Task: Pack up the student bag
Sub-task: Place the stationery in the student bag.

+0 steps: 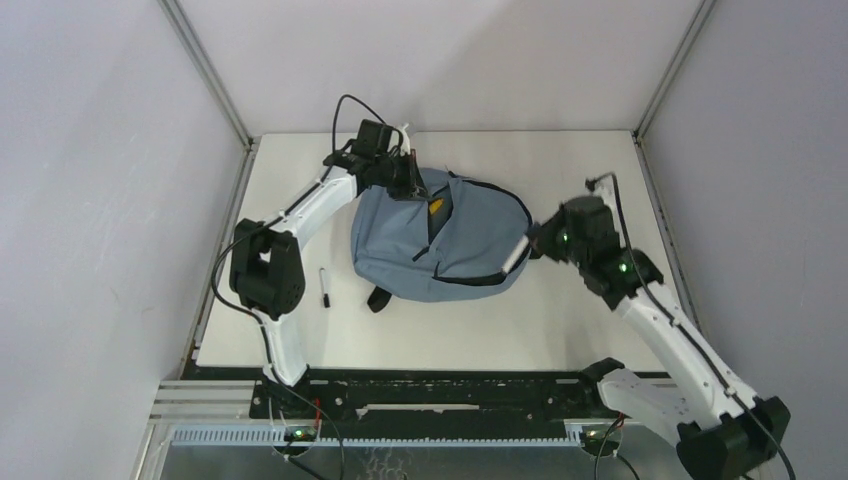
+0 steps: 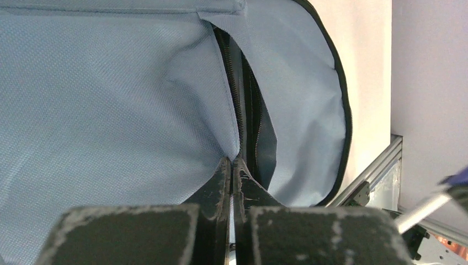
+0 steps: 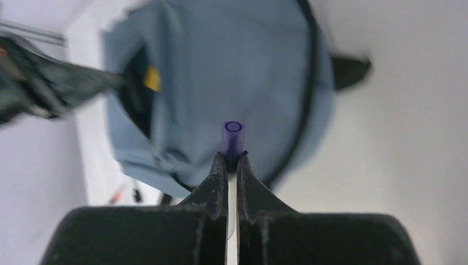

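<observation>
Pen (image 3: 233, 135) with purple cap is clamped in the closed right gripper (image 3: 232, 161), pointing at the student bag (image 1: 470, 250) lying mid-table (image 1: 560, 330). The bag's open zipper mouth (image 1: 436, 215) lies further left, where the closed left gripper (image 2: 232, 164) pinches the fabric edge.

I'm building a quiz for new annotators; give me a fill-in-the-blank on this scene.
The left fingers pinch the soft grey-blue fabric backpack beside its black ____.
The right fingers clamp a white marker with a ____ end.
A small item inside the backpack's opening is ____.
Missing words: zipper; purple; yellow.
</observation>
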Robot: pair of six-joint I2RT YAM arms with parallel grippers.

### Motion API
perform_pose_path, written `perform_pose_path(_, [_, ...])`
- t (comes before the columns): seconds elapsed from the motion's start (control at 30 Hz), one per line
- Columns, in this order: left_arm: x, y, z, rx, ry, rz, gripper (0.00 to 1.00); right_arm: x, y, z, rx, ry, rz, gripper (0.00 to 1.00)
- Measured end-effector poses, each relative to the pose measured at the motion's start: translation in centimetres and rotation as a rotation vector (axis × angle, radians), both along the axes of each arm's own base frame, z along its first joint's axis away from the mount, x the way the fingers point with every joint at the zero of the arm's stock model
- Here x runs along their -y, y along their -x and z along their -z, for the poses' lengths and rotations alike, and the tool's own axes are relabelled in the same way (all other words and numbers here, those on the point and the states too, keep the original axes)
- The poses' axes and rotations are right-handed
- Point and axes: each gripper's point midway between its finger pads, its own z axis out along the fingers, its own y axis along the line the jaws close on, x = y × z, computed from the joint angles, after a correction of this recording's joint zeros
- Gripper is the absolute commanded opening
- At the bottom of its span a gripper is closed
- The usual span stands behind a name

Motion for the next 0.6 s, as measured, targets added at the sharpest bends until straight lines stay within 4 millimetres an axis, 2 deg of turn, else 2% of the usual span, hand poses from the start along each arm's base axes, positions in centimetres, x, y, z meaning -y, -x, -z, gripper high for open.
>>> perform_pose_path(0.1, [0.0, 0.4, 0.1, -0.008, 0.006, 0.008, 0.00, -2.1, -4.2, -4.9, 0.113, -0.043, -0.027, 0.00])
perform_pose_path(0.13, [0.1, 0.4, 0.0, -0.009, 0.008, 0.011, 0.00, -3.1, -5.5, -5.8, 0.135, -0.054, -0.044, 0.00])
perform_pose_path(0.2, [0.1, 0.4, 0.0, -0.008, 0.011, 0.015, 0.00, -4.9, -8.0, -6.3, 0.144, -0.056, -0.078, 0.00])
perform_pose_path(0.3, [0.2, 0.6, -0.2, -0.008, 0.020, 0.030, 0.00, -8.1, -11.7, -5.8, 0.131, -0.040, -0.129, 0.00])
perform_pose_path(0.4, [0.3, 0.7, -0.3, -0.009, 0.024, 0.034, 0.00, -10.5, -14.0, -4.4, 0.122, -0.013, -0.158, 0.00])
perform_pose_path(0.5, [0.3, 0.8, -0.4, -0.007, 0.027, 0.036, 0.00, -12.3, -15.4, -2.0, 0.086, 0.030, -0.170, 0.00])
perform_pose_path(0.6, [0.3, 0.8, -0.6, -0.004, 0.028, 0.035, 0.00, -13.3, -15.8, 0.6, 0.042, 0.060, -0.179, 0.00])
